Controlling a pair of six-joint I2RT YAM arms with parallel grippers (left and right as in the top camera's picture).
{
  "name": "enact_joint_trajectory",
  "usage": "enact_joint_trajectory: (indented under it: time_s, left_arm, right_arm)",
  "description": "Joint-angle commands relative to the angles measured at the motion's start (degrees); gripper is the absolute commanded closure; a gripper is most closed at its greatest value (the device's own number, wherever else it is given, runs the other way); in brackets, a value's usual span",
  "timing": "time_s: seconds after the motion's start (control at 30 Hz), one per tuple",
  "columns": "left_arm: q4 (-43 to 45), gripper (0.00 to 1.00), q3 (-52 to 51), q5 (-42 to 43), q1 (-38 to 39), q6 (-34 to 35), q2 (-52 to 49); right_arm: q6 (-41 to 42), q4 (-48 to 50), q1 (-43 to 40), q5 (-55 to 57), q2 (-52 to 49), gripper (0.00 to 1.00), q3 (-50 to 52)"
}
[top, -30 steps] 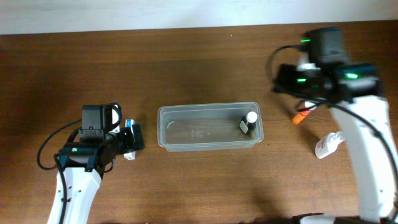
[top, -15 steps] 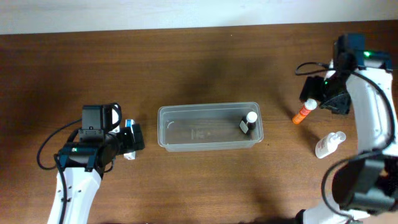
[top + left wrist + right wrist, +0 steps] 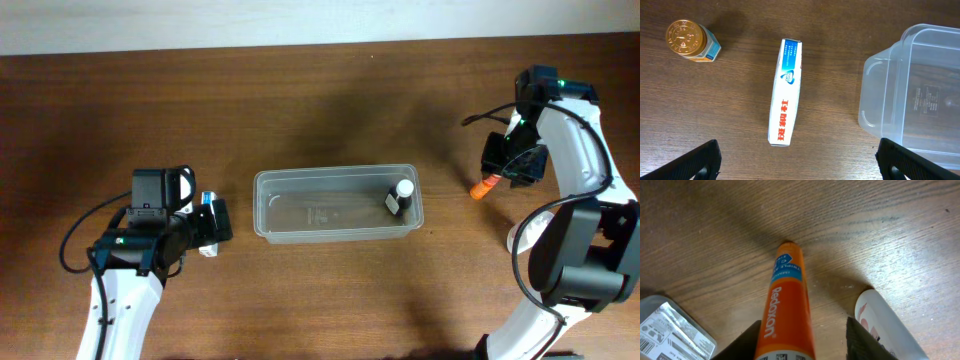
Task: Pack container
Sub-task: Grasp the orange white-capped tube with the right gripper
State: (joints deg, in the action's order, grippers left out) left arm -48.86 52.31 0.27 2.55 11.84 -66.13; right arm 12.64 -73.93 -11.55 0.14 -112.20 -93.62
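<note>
Nearest, at the bottom of the right wrist view, the right gripper (image 3: 804,330) is seen with its jaws parted on either side of an orange tube (image 3: 788,300) marked Redoxon. A gap is left between the tube and the finger on the frame's right. Whether the other finger touches the tube cannot be told. The tube is stood upright on the wooden table (image 3: 880,225), with its cap end towards the bottom of the frame. A white bottle (image 3: 880,325) is cut off at the lower right, and a silver foil packet (image 3: 670,325) at the lower left.

In the left wrist view the left gripper (image 3: 796,152) is spread wide, one finger at each lower corner, and nothing is held. A blue and white box (image 3: 786,100) is laid flat, lengthwise up the middle of the frame, its lower end about level with the fingertips. Farther up, a jar (image 3: 687,39) with a gold lid is stood in the upper left corner.

From overhead, the container (image 3: 335,228) is placed at the centre of the frame, long side across and open at the top. A small dark bottle (image 3: 398,197) with a white cap is kept in its right end. The box is found just left of the container, under the left gripper. The tube is found near the right edge, well apart from the container.
</note>
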Motion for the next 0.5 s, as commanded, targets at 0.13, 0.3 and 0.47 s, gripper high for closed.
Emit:
enact_joint_trajectory:
  time_s: [0.13, 0.3, 0.47]
  left_arm:
    - [0.0, 0.00, 1.1, 0.6, -0.3, 0.1, -0.1]
    - [0.0, 0.00, 1.1, 0.6, -0.3, 0.1, -0.1]
    - [0.0, 0.01, 1.1, 0.6, -0.3, 0.1, -0.1]
  right_arm:
    - [-1.9, -1.3, 0.2, -0.1, 1.5, 0.70, -0.3]
    - [-3.4, -5.4, 4.2, -0.1, 10.6, 0.71, -3.3]
    - [-3.8, -9.8, 12.0, 0.2, 25.0, 0.71, -3.5]
